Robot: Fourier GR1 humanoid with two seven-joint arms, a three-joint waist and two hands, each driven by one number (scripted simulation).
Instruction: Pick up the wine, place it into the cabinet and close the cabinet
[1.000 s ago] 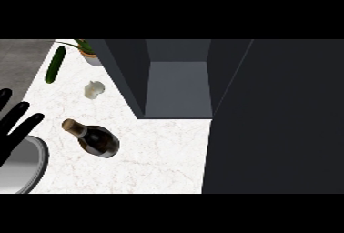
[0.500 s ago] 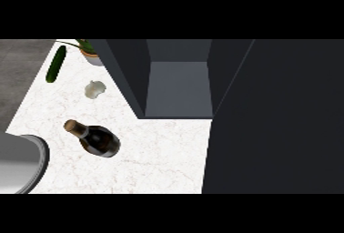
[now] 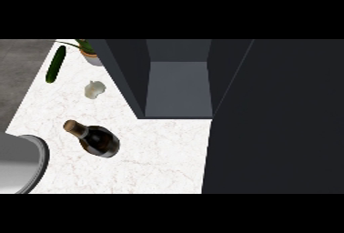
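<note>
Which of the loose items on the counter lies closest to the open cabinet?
The small white garlic bulb, lying just left of the cabinet wall; the wine bottle and cucumber lie farther away.

One wine bottle (image 3: 95, 139), one cucumber (image 3: 56, 64), one garlic (image 3: 94, 89).

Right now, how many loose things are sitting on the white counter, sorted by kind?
Wine bottle: 1
Cucumber: 1
Garlic bulb: 1
Potted plant: 1
Total: 4
</note>
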